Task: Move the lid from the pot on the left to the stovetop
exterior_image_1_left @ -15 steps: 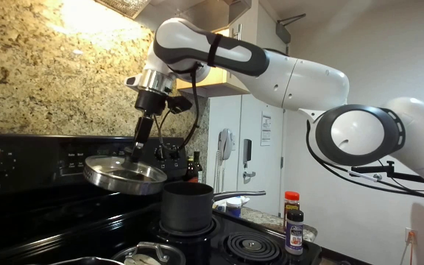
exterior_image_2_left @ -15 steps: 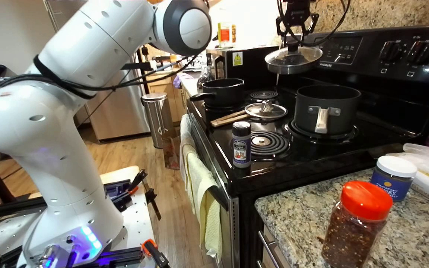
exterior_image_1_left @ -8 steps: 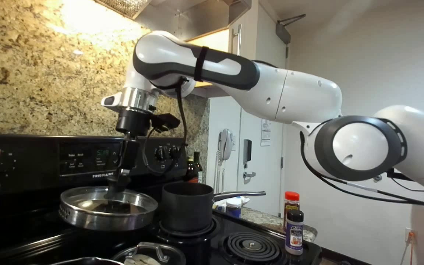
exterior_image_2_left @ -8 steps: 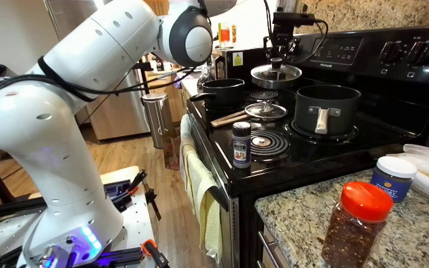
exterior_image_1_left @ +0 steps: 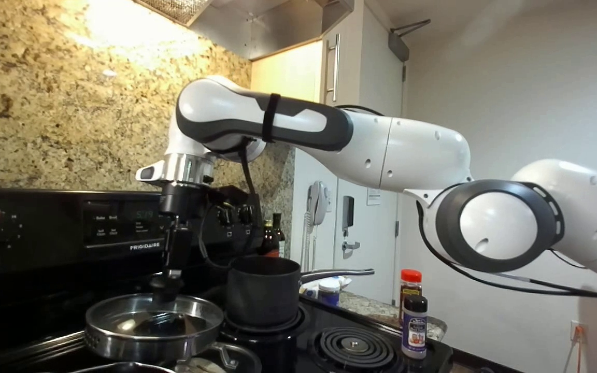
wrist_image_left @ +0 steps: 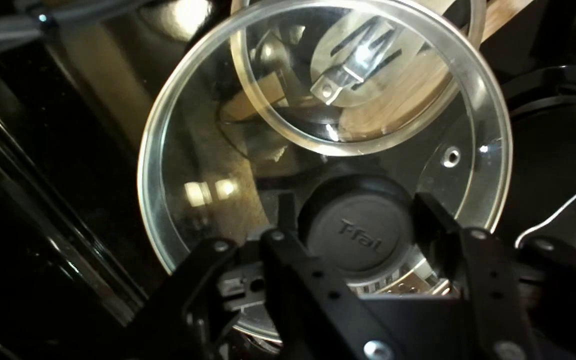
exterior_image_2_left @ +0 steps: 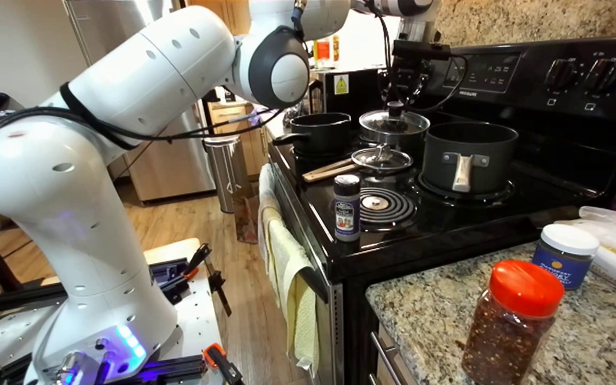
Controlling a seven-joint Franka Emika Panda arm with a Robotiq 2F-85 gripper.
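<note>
The round lid has a glass top, a silver rim and a black knob. It shows level and low at the back of the black stovetop (exterior_image_2_left: 441, 227) in both exterior views (exterior_image_1_left: 148, 334) (exterior_image_2_left: 391, 126); I cannot tell whether it touches the surface. In the wrist view my gripper (wrist_image_left: 357, 212) has a finger at each side of the lid's knob (wrist_image_left: 355, 245) and appears shut on it. A round pot rim (exterior_image_1_left: 132, 364) shows at the bottom edge in an exterior view; a dark pot with a black handle (exterior_image_2_left: 321, 133) also stands on the stove.
A dark grey pot (exterior_image_2_left: 471, 160) with a long handle stands beside the lid, on a back burner. A small glass lid (exterior_image_2_left: 382, 159) and a wooden-handled spatula (exterior_image_2_left: 329, 171) lie in front. A spice bottle (exterior_image_2_left: 346, 211) stands at the stove's front edge.
My gripper has come down with the lid, first moving down and away from the dark grey pot, then straight down. The lid has gone from tilted to level. The other objects have not moved.
</note>
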